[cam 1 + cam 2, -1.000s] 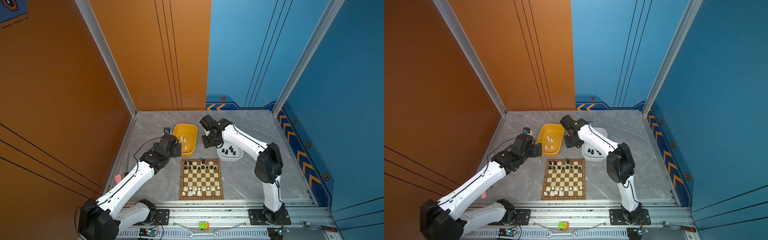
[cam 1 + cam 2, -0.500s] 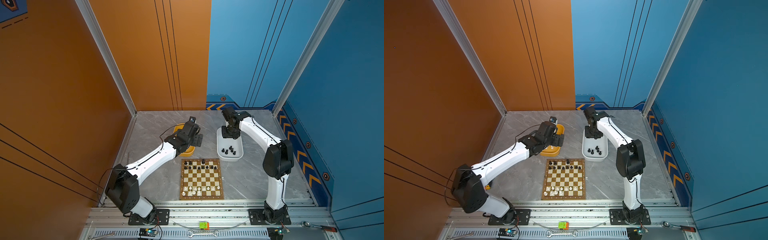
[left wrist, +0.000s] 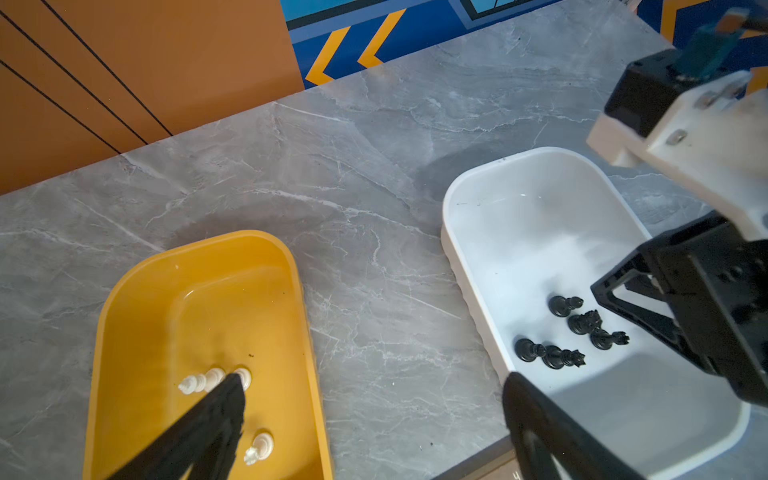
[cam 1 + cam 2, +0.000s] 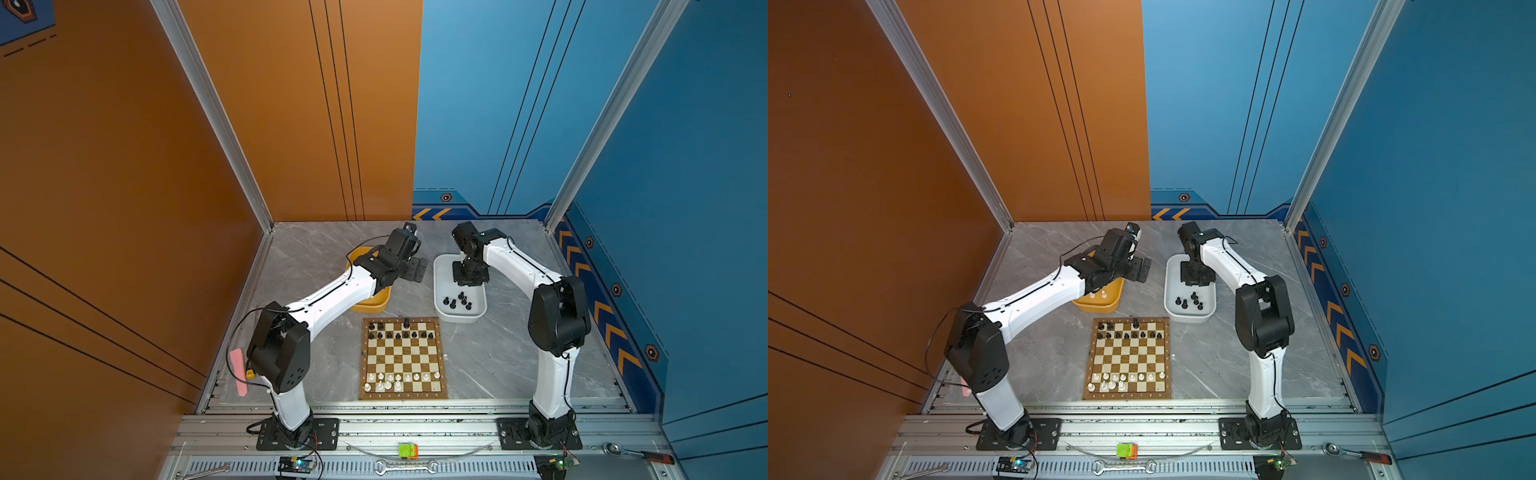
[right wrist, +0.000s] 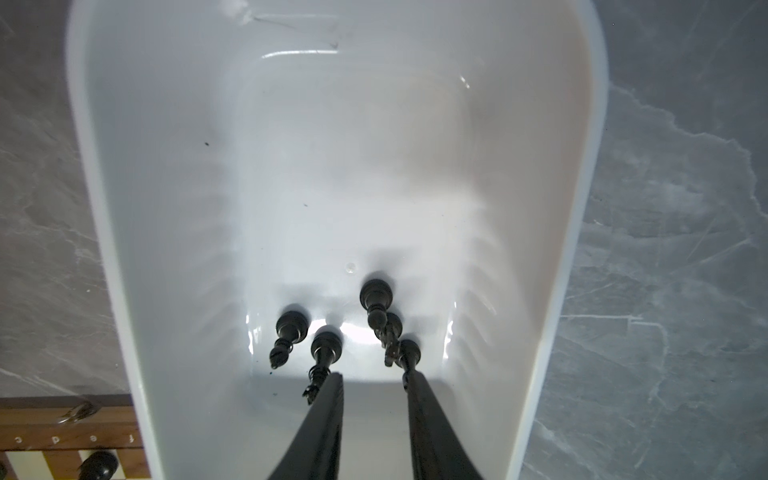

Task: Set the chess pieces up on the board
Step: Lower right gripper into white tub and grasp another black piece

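Right gripper [image 5: 372,376], narrowly parted and empty, faces black chess pieces [image 5: 376,297] standing just ahead.

ltrs c-f on board rim [image 5: 75,437]

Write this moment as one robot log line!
left gripper: open, beside yellow tub | right gripper: open, near black pieces in white tub | board: partly set
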`<action>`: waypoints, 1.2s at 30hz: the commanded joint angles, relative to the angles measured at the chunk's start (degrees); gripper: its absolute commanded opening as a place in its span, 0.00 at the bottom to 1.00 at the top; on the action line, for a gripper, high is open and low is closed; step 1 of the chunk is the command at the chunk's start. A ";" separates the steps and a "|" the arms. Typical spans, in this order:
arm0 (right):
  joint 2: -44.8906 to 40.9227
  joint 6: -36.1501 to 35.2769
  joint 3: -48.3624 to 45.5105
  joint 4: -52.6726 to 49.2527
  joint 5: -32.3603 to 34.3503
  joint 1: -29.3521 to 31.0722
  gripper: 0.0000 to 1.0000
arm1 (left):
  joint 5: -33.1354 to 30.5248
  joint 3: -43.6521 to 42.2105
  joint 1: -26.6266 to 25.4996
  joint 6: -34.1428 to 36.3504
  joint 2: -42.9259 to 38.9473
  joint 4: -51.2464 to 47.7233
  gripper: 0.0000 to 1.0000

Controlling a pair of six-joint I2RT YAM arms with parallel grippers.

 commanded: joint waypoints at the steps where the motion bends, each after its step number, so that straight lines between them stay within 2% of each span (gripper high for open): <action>1: 1.71 -0.16 -1.38 0.72 -0.88 -0.39 0.28 | 1.89 2.13 -0.26 1.18 1.10 -2.05 0.98; 27: 7.23 -0.42 -1.01 3.48 -2.10 -1.53 0.27 | 1.48 0.02 1.53 1.27 -0.71 -3.04 0.98; 36: 8.15 -0.03 -0.49 3.69 -2.78 -1.50 0.20 | 1.01 -0.58 1.58 1.01 -1.19 -3.13 0.98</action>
